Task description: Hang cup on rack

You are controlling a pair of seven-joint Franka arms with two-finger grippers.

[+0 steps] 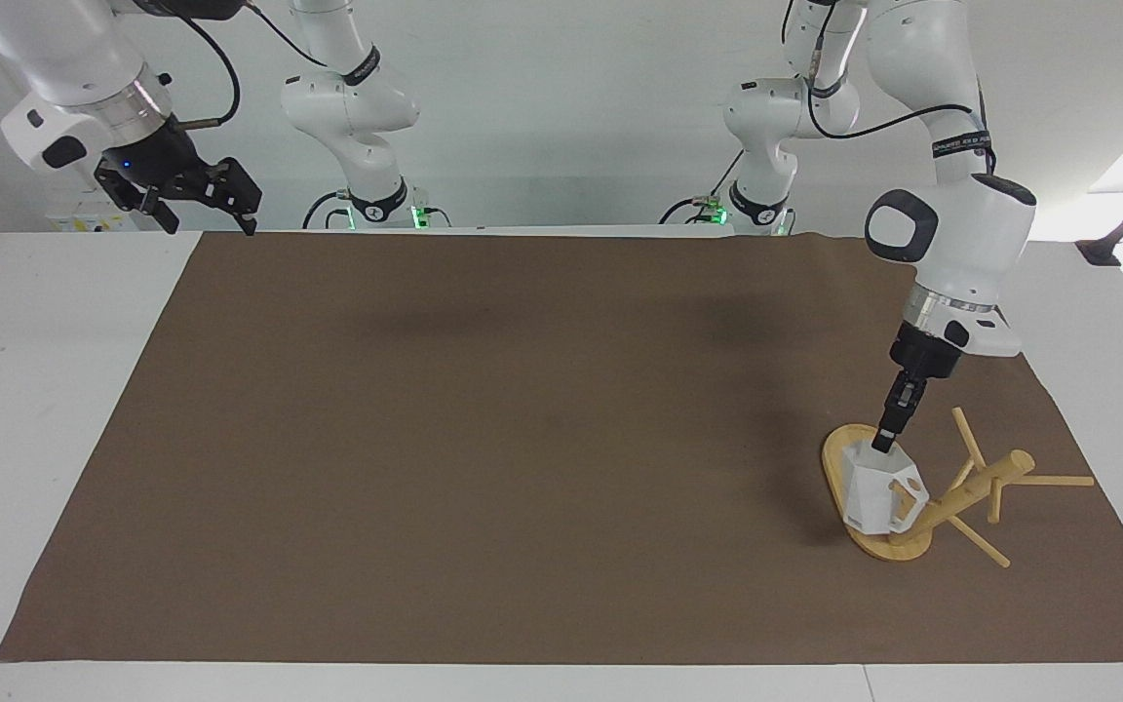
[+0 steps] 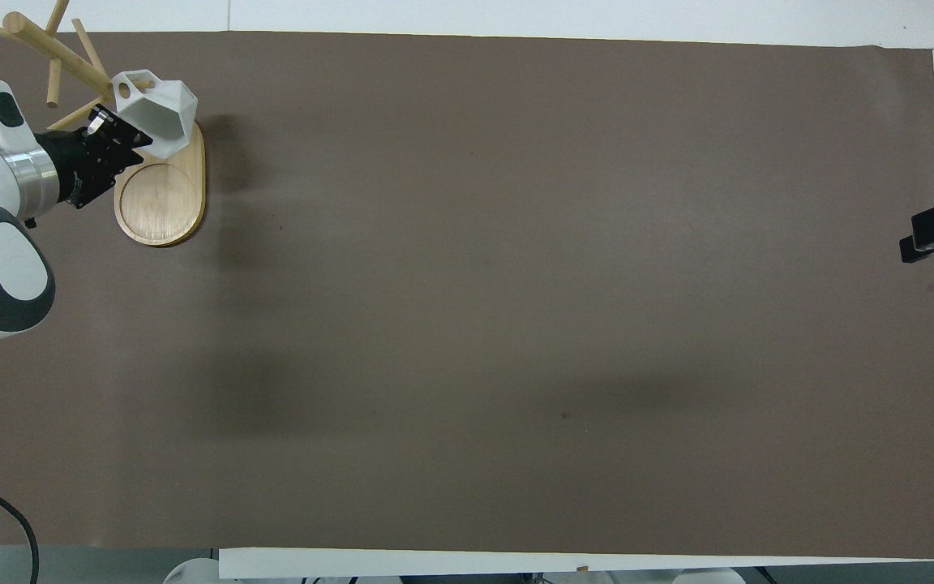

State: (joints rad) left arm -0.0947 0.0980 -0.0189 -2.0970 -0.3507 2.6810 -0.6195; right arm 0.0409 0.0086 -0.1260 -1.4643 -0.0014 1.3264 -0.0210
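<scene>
Facing view: the left tool [image 1: 883,444] is at the rim of the white faceted cup [image 1: 875,487], which hangs on a peg of the bamboo rack [image 1: 951,497] at the left arm's end of the brown-covered surface [image 1: 484,439]; whether it grips the rim I cannot tell. The right tool [image 1: 199,203] waits raised over the other end, fingers spread. Overhead view: the cup [image 2: 155,109] lies against the rack's post [image 2: 53,53], left tool [image 2: 130,138] at its mouth.

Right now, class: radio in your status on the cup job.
Left gripper at cup rim, over rack base. Cup handle on a peg. Right gripper open, waiting. Nothing in the way.
</scene>
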